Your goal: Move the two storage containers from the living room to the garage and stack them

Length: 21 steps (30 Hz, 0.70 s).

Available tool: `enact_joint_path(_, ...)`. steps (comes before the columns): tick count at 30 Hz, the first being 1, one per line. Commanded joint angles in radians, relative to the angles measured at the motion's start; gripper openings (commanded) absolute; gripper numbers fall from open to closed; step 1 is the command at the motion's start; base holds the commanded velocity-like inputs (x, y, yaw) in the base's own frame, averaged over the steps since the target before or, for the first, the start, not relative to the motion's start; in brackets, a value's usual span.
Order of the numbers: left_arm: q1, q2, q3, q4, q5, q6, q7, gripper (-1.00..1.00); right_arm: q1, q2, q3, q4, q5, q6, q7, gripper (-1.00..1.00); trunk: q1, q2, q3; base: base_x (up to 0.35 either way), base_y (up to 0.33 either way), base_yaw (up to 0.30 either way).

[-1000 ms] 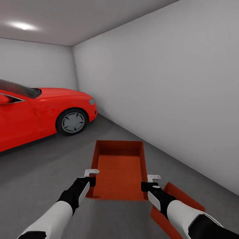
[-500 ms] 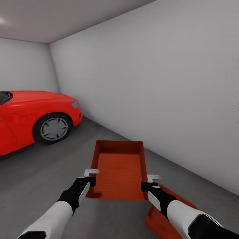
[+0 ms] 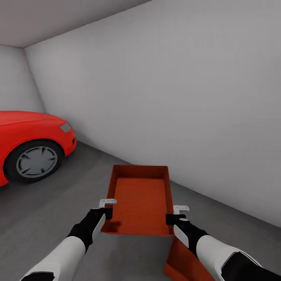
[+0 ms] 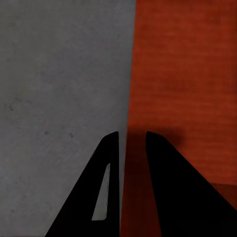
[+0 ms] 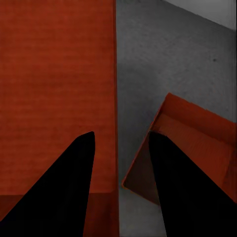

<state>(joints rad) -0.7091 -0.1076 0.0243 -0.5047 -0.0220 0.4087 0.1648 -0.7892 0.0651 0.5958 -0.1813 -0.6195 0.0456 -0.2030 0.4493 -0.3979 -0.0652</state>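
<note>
No legible text or markings

View swung right, red car [image 3: 29, 146] now at left edge, floor container [image 3: 183, 261] nearer underneath.

Orange-red container [image 3: 140, 199], finely ribbed bottom; dull grey mottled floor [image 3: 50, 210]; red car [image 3: 27, 128]; white walls [image 3: 175, 97].

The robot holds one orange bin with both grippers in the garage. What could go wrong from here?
1. The held container is gripped only at its two side walls, by the left gripper and the right gripper; uneven motion could tilt it or let it slip.
2. The second container lies low, partly hidden behind the right arm, so stacking alignment may be misjudged.
</note>
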Motion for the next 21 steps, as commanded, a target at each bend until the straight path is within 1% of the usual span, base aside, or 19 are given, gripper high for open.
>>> enact_joint_path(1, 0.0, 0.0, -0.012, 0.001, 0.015, 0.005, 0.005, -1.0, -0.001, -0.028, 0.001, -0.003, 0.017, 0.004, -0.062, -1.0, 0.001, -0.002, -0.002, 0.05, 0.005, -0.286)
enact_joint_path(21, 0.0, 0.0, -0.012, -0.002, 0.015, 0.005, 0.006, -1.0, -0.002, -0.03, 0.001, -0.002, 0.017, 0.004, -0.062, -1.0, 0.001, -0.002, -0.002, 0.003, 0.0, -0.286)
